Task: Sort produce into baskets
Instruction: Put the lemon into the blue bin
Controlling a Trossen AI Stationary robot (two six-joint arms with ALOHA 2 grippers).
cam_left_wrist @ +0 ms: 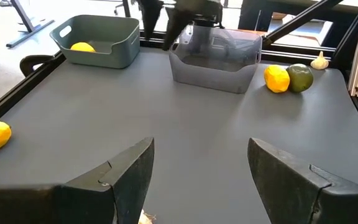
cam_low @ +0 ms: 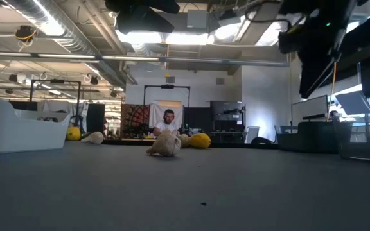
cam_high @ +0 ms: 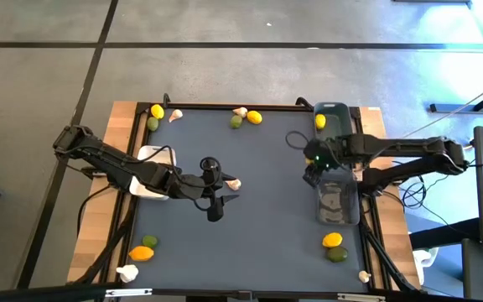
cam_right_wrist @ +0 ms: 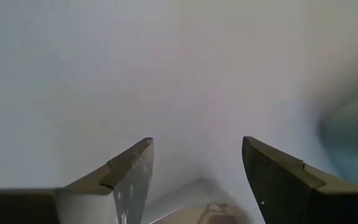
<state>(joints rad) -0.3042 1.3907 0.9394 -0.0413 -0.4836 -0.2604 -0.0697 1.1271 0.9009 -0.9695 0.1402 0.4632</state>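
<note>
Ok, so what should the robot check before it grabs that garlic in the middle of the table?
1. Left pincer open: ok.
2. Garlic bulb right at the left pincer's tips: not ok; the tips are still well above it.
3. Garlic centred between the fingers: cannot tell; the left wrist view shows only a sliver of it.
4. Right pincer out of the way: ok; it is open, far off by the dark grey basket.
5. White basket free for a drop: not ok; the left arm lies across it.
6. Blue-grey basket contents: ok; one lemon inside.
</note>
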